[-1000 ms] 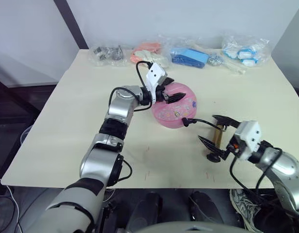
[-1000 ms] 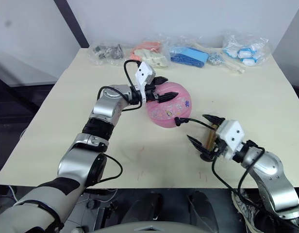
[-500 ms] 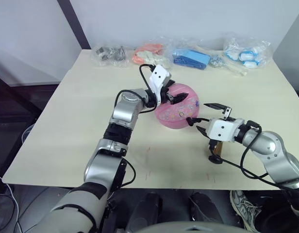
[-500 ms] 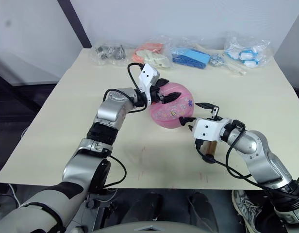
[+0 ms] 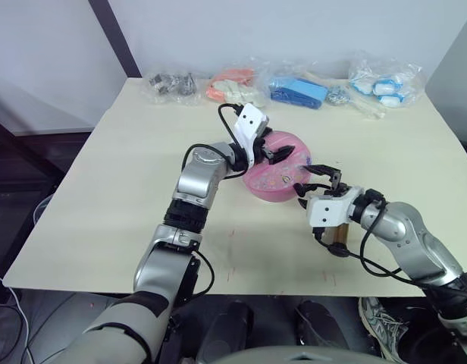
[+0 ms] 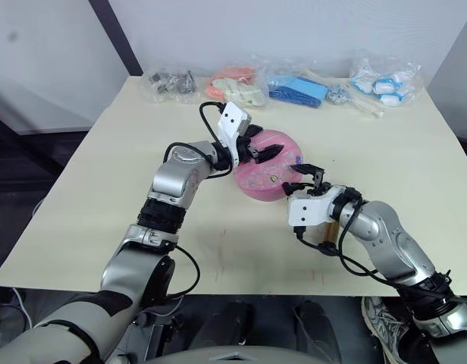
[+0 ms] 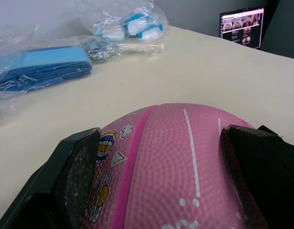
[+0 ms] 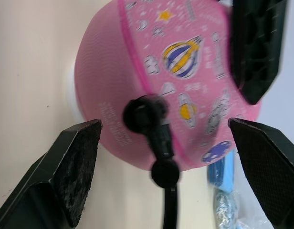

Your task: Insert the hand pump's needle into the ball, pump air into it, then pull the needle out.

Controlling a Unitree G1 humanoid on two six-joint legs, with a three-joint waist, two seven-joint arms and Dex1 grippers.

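Beige table (image 5: 104, 189) against a grey wall, bags (image 5: 298, 85) of small items along the far edge.

Left eye: ball (image 5: 277, 173) sits mid-table, top looks dented. Our left gripper (image 5: 275, 149) is on its upper left side, fingers spread across the rubber, steadying it. Right gripper (image 5: 318, 182) is just beside the ball's right side, jaws apart. Pump (image 5: 340, 233) stands on the table behind the right wrist, mostly hidden.

Right eye: same layout. Hose (image 6: 293, 184) fitting meets the ball's near-right side, between the right fingers.

Left wrist: both left fingers (image 7: 75, 171) flank the ball (image 7: 180, 157), wide, touching or very near the skin; we can't tell if they press.

Right wrist: black needle fitting (image 8: 149, 119) sits against the ball (image 8: 137, 71), hose running off it. Pin itself not visible, so we judge it's already in. Right fingers (image 8: 78, 162) are wide open on either side, gripping nothing.

Step as we read it: pumping done, right hand reaching for the needle fitting to pull it out. Next move needs the right hand on the needle fitting while the left keeps the ball from rolling. Risk: tugging the hose sideways could bend the needle.
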